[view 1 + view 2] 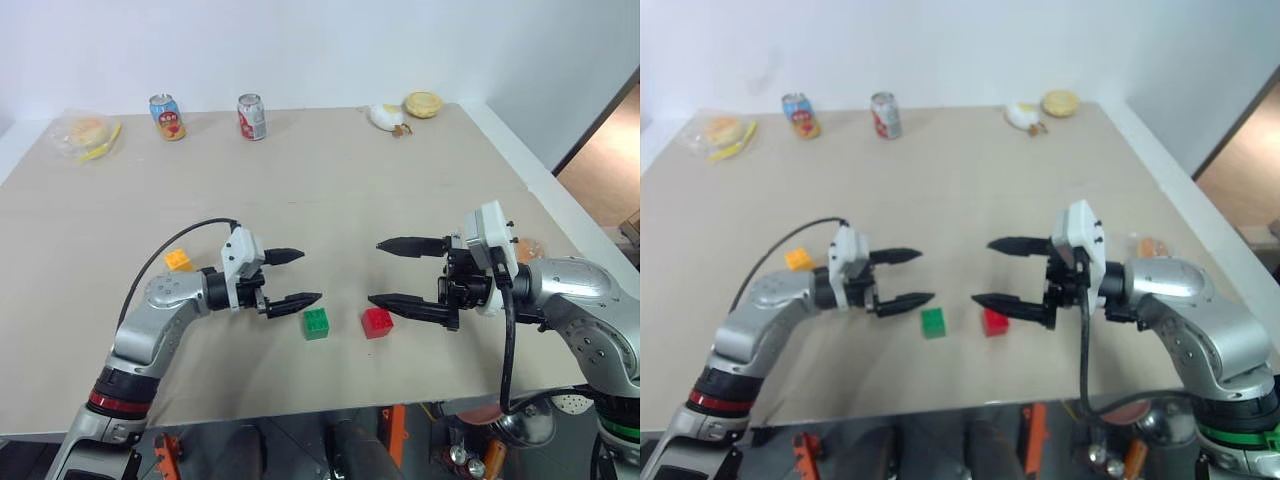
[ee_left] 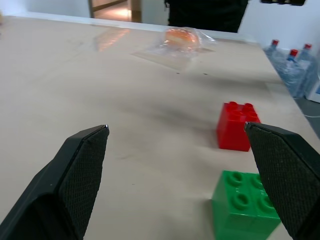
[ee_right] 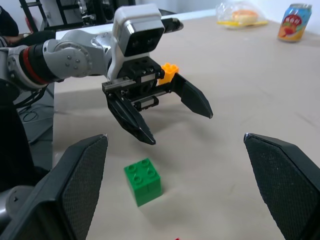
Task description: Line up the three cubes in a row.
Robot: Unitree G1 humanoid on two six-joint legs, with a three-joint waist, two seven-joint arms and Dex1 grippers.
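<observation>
Low in the middle of the head view, the green cube and the red cube sit side by side on the table, near each other but apart, both upright with their round studs on top. Off to the left of the frame, behind the left arm, lies the yellow cube, well apart from the other two and not in line with them. All three are small, blocky plastic bricks.

Both forearms reach in from the lower corners and point toward each other, roughly level above the table. The left gripper hangs just left of the green cube, its black fingers spread wide and holding nothing. The right gripper hangs just right of the red cube, its fingers likewise wide apart and empty. Neither gripper touches a cube.
</observation>
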